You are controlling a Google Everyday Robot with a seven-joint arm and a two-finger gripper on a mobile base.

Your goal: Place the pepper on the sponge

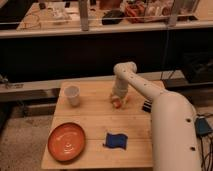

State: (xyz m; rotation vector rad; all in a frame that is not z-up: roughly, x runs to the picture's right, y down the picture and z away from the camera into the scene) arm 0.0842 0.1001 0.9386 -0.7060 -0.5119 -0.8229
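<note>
The pepper (pixel 117 104) is a small orange-red piece lying on the wooden table (pixel 95 117), right of centre toward the back. My gripper (pixel 118 99) hangs straight down from the white arm and sits right on top of the pepper, hiding most of it. The sponge (pixel 115 140) is a flat dark-blue pad near the table's front edge, a good hand's length in front of the pepper and apart from it.
A white cup (pixel 73 95) stands at the back left. A large round orange plate (pixel 66 141) lies at the front left. A black block (pixel 147 106) sits at the right edge, half hidden by my arm. A dark rail runs behind the table.
</note>
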